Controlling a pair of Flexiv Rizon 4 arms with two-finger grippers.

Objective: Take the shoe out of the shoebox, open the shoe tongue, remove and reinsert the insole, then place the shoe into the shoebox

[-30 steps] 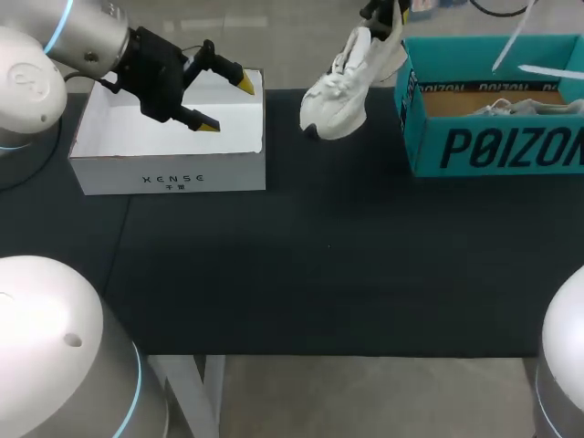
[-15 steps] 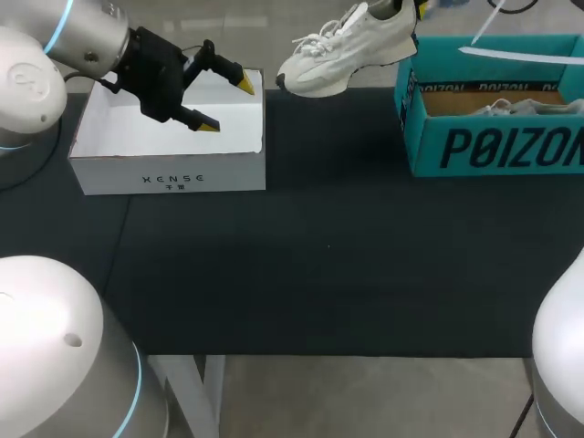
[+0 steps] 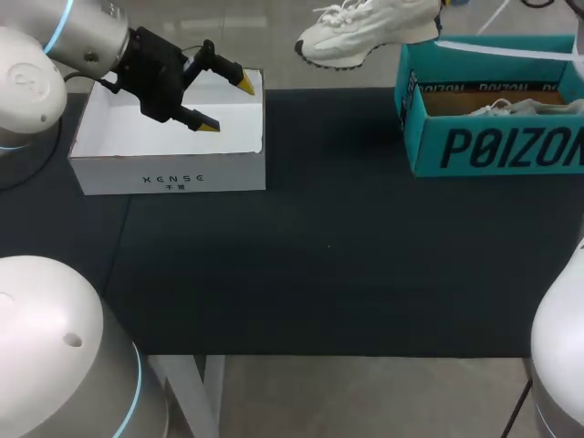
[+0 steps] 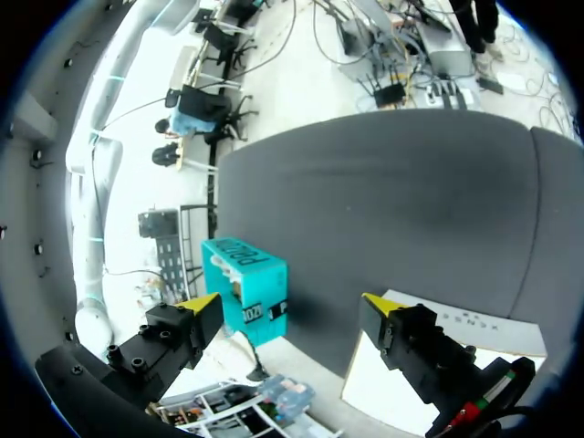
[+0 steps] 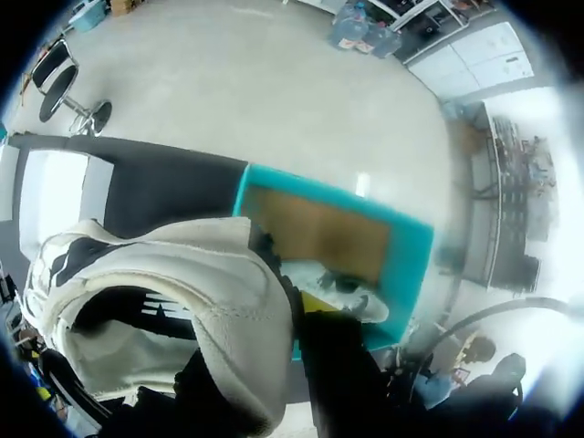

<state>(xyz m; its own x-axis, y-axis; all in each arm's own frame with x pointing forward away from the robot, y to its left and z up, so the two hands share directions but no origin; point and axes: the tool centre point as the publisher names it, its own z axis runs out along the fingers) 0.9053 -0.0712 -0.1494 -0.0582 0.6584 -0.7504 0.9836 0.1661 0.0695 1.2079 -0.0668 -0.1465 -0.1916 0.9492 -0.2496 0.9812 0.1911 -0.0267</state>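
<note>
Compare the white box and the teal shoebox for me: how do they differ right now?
The white box is white throughout; the teal shoebox is teal with a brown floor. A pale shoe lies in the teal shoebox; none shows in the white box. The white box sits far left under my open left gripper, the teal shoebox far right. Both stand open.

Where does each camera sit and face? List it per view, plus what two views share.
Head: fixed above and behind, looking down on the table; left claw, open, over the white box.
Left wrist: wrist-mounted, facing across the table toward the teal shoebox; own open claw shows.
Right wrist: wrist-mounted, facing the teal shoebox; right claw shut on the white shoe.
Shared: all see the teal shoebox.
</note>
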